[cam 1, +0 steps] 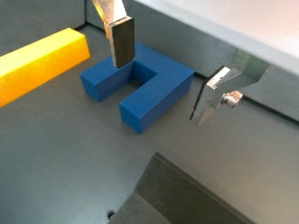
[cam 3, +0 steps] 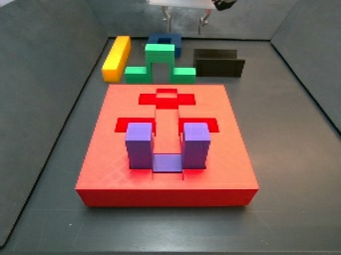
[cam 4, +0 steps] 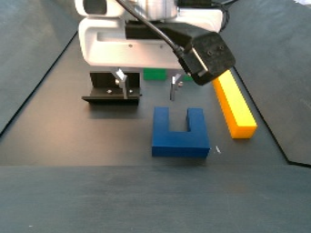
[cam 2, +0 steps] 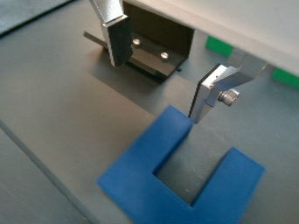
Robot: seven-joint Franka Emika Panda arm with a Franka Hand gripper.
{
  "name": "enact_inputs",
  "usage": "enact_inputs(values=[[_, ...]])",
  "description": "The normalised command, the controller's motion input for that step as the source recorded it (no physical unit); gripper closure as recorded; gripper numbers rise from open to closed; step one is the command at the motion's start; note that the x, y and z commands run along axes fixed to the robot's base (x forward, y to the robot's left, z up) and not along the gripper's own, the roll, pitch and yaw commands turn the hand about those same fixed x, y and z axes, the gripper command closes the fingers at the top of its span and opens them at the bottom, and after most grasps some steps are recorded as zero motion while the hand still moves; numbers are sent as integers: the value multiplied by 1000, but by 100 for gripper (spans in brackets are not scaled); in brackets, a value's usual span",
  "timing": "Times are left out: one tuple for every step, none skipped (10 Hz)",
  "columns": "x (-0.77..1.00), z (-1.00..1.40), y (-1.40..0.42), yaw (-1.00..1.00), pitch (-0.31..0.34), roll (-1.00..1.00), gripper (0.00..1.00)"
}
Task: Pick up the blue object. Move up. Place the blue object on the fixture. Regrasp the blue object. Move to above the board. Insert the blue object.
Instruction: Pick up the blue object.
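Above the smooth U-shaped blue object (cam 4: 180, 133), gripper (cam 1: 163, 74) jaws hang spread.

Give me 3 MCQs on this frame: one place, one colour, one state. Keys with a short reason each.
1. Where does the blue object lie?
A. on the floor, between the fixture and the yellow bar
B. on the board
C. on the fixture

2. What colour is the U-shaped block standing in the board?
A. green
B. purple
C. yellow

3. What state is the gripper in?
A. shut on the blue object
B. shut on nothing
C. open, holding nothing

Key:
1. A: a side view shows it flat on the floor, with the fixture on one side and the yellow bar on the other.
2. B: the purple block stands upright in a cut-out.
3. C: both wrist views show the fingers apart, above the blue object, with nothing between the pads.
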Motion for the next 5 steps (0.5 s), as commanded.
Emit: enact_inputs(values=[[-249, -360, 0, 37, 0, 31, 0], [0, -297, 23, 0, 0, 26, 0], [97, -306, 71, 20, -3, 0, 0], [86, -323, 94, 0, -11, 0, 0], [0, -254, 91, 0, 0, 1, 0]])
